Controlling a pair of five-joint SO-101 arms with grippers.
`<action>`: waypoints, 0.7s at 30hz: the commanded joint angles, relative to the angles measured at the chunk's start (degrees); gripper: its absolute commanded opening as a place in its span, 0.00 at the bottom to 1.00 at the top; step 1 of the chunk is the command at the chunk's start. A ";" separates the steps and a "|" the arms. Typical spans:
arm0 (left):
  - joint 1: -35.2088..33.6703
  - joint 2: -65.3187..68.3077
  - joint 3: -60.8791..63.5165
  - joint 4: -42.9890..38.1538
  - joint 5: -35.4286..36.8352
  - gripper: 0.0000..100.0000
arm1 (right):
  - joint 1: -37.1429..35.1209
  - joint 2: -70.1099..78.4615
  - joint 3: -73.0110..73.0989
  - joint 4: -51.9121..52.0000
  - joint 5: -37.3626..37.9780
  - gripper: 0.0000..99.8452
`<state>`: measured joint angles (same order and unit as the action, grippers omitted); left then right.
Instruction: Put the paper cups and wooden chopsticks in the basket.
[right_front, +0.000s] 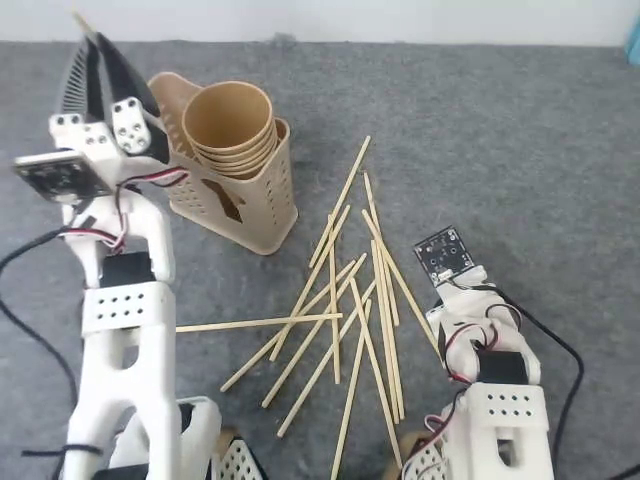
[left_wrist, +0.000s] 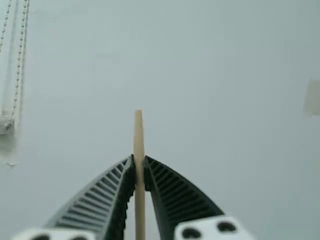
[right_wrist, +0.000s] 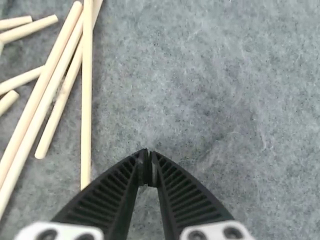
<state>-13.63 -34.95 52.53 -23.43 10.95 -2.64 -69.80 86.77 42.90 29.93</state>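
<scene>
First, the left gripper (left_wrist: 139, 162) hangs just left of the basket (right_front: 270, 215), pinching a single chopstick (left_wrist: 138, 135). Paper cups (right_front: 228, 120) stand stacked inside the basket. Loose chopsticks (right_front: 345, 310) lie scattered right of the basket. Farther right, the right gripper (right_wrist: 149, 156) hangs over grey mat (right_wrist: 225, 75), fingers pressed together.

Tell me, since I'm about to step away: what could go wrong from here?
1. The left gripper pinches one chopstick near its fingertips; it may slip or tilt on release.
2. The stacked paper cups fill much of the basket, leaving little room to aim at.
3. Loose chopsticks overlap, so picking one may drag others.
</scene>
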 joint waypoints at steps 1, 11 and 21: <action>0.00 -2.20 -0.31 3.60 -3.34 0.14 | 0.13 -0.22 -0.44 0.22 1.41 0.01; -12.57 -2.20 -29.93 48.79 -3.34 0.22 | 0.13 -0.22 -0.44 0.22 1.41 0.01; -29.19 -1.85 -48.04 92.92 1.67 0.19 | 0.13 -0.22 -0.44 0.22 1.41 0.01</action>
<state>-36.75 -35.74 7.69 57.54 9.71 -2.64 -69.80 86.77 42.90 30.73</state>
